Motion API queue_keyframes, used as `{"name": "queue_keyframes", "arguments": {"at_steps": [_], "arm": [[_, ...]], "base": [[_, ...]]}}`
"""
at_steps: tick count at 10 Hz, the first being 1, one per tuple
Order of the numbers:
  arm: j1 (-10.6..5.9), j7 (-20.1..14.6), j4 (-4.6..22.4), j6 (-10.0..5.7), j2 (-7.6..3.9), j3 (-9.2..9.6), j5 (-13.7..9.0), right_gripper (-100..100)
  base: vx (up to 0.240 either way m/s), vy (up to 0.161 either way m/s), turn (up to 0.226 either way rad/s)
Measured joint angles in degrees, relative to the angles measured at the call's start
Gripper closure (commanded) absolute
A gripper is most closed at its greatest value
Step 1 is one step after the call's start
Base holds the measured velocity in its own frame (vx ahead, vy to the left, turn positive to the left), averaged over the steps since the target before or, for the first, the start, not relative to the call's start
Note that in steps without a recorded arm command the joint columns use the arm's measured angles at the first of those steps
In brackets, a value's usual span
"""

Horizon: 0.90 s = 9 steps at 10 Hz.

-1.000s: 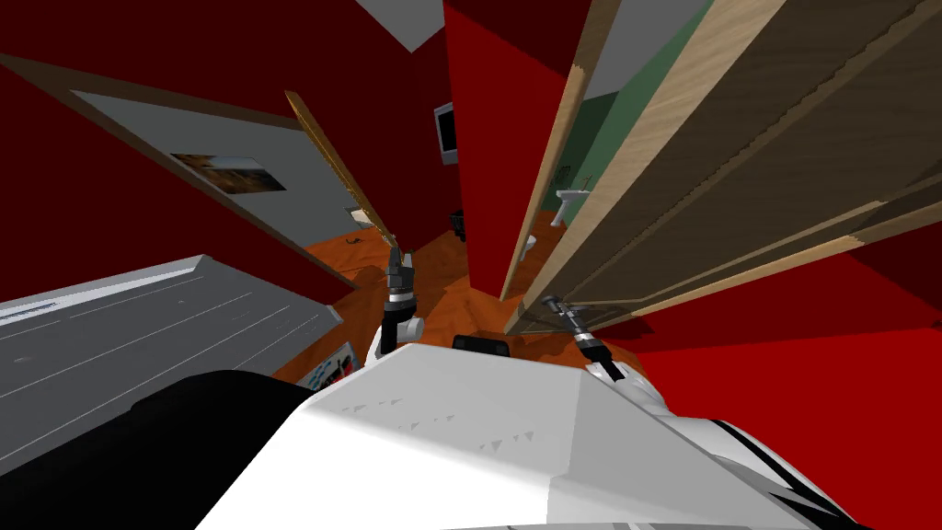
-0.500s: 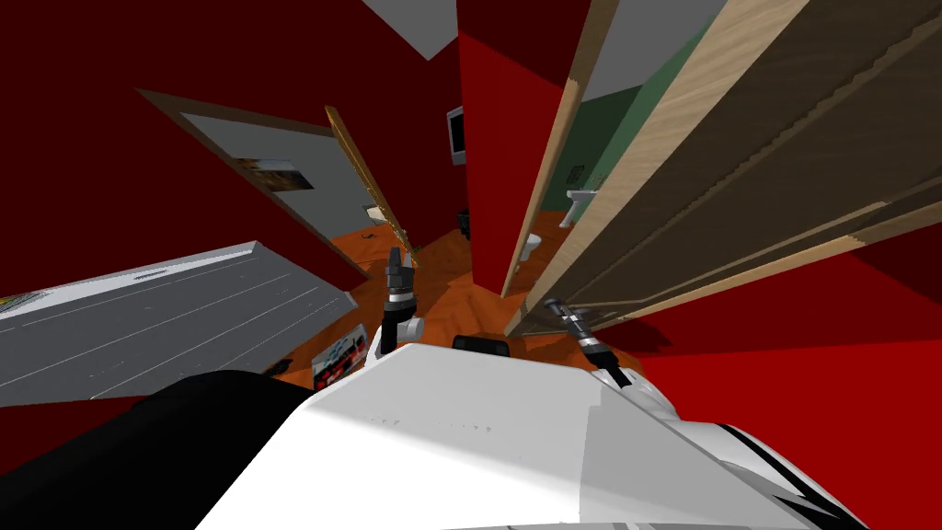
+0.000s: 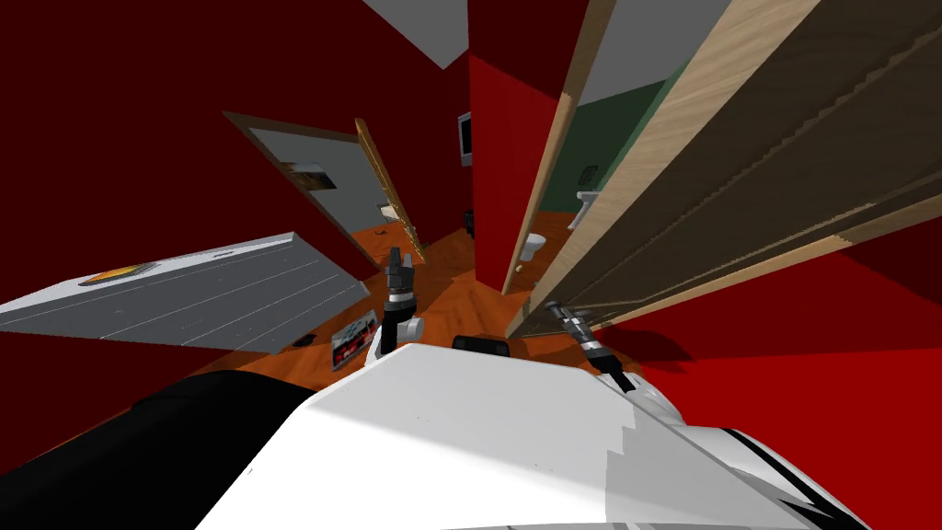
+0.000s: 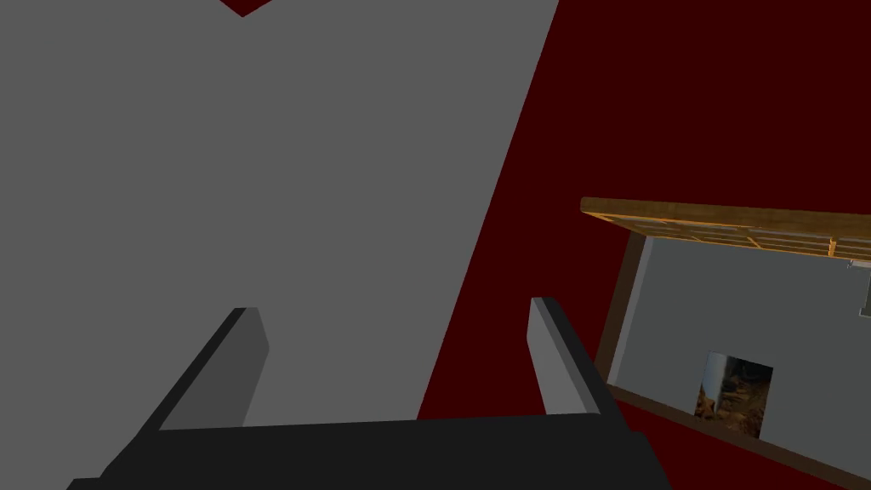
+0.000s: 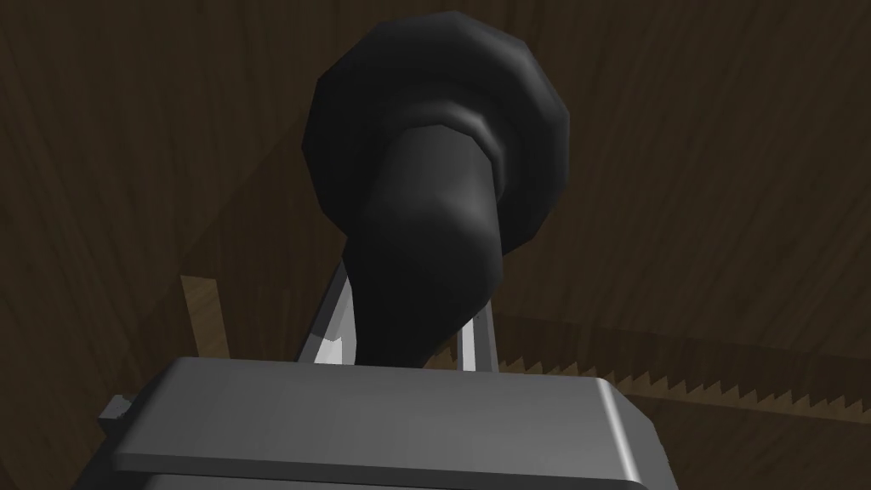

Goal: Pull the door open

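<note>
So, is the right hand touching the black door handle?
Touching. In the right wrist view the right hand is shut on the black door handle, one finger against each side.

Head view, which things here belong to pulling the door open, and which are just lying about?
Job: brown wooden door, dark door handle, right gripper shut on it.
Lying about: grey furniture top, far open door, white washbasin, open left gripper.
</note>
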Motion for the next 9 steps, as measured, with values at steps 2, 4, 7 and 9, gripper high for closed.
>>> {"name": "queue_keyframes", "arguments": {"at_steps": [2, 4, 7, 9], "arm": [[-0.51, -0.1, 1.2, -1.03, -0.22, -0.02, -0.1, 100], [-0.02, -0.1, 0.9, -1.36, -0.42, 0.03, -0.1, 100], [0.67, -0.2, 0.8, -1.79, -0.55, 0.14, -0.1, 100], [0.36, -0.2, 1.6, -2.52, -0.62, 0.21, -0.1, 100]], "base": [[-0.24, -0.118, 0.189], [-0.23, -0.122, 0.199], [-0.216, -0.111, 0.185], [-0.138, -0.07, 0.07]]}}
